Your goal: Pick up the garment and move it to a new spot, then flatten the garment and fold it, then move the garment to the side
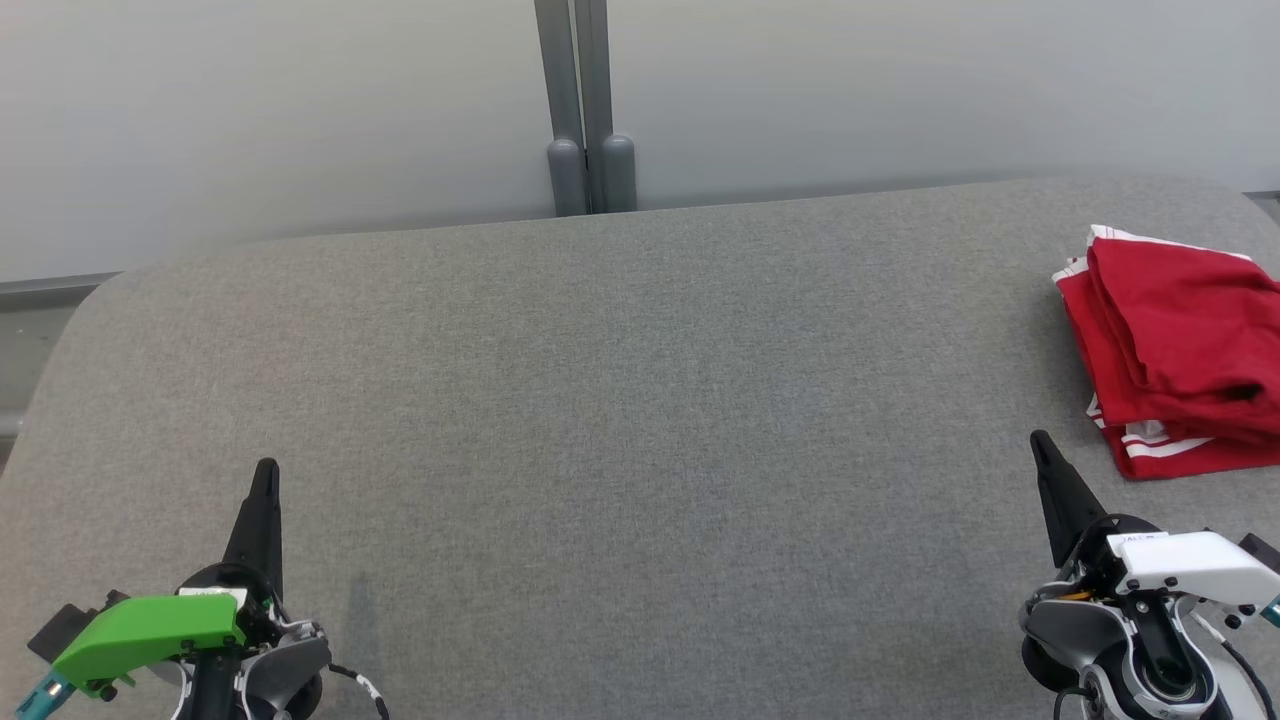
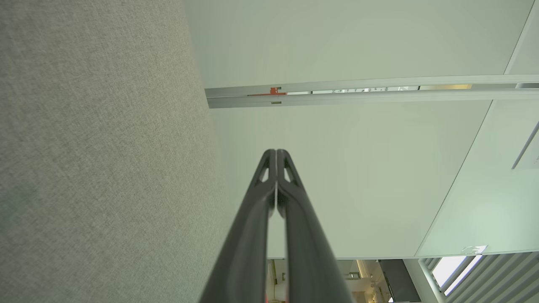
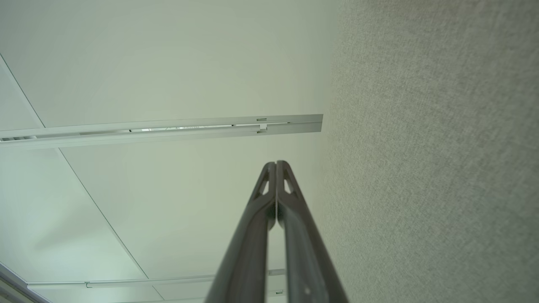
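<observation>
The garment is red with white stripes and lies folded in a stack at the right edge of the grey table. My right gripper stands at the lower right, just left of the garment's near corner and apart from it, fingers pressed together with nothing between them. At the lower left my left gripper is likewise shut and empty, far from the garment. In the left wrist view the left gripper tips meet beside the table's felt; the right wrist view has the right gripper tips closed the same way.
A pale wall runs behind the table, with a grey post at its middle. The table's far corners are rounded. Open grey surface lies between the two grippers.
</observation>
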Controlling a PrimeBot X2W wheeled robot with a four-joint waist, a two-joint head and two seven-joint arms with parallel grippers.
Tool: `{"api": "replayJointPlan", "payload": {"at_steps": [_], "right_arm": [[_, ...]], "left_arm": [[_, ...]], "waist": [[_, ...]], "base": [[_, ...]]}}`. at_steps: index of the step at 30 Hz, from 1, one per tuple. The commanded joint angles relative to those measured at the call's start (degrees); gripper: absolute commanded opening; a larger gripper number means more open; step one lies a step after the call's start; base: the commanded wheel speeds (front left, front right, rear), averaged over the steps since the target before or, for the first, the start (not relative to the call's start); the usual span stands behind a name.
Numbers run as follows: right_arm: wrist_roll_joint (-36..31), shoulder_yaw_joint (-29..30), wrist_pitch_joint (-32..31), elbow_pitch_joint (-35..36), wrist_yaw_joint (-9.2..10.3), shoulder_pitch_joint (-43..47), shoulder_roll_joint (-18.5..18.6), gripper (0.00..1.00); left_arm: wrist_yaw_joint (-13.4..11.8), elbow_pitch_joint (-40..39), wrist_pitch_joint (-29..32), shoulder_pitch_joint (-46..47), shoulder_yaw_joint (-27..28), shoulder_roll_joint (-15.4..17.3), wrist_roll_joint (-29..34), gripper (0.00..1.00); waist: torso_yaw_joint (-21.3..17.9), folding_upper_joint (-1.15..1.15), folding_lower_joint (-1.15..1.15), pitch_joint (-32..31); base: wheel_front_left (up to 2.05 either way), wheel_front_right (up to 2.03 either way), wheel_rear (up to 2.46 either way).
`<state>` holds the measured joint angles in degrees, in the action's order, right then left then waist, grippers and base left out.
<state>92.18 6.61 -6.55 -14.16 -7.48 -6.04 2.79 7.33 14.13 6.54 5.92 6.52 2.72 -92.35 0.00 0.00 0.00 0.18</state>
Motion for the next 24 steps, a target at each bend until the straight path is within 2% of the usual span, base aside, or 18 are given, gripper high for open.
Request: {"api": "replayJointPlan", "payload": {"at_steps": [1, 24], "right_arm": [[0.38, 0.07, -0.21, 0.26, -0.03, -0.31, 0.06, 0.0], [0.4, 0.06, -0.19, 0.26, -0.02, -0.3, 0.06, 0.0]], "left_arm": [[0.3, -0.13, 0.21, 0.64, 0.13, 0.29, -0.12, 0.0], [0.3, -0.14, 0.2, 0.63, 0.13, 0.29, -0.09, 0.0]], "waist": [[0.0, 0.0, 0.0, 0.0], [0.0, 0.0, 0.0, 0.0]], "base": [[0.0, 0.0, 0.0], [0.0, 0.0, 0.0]]}}
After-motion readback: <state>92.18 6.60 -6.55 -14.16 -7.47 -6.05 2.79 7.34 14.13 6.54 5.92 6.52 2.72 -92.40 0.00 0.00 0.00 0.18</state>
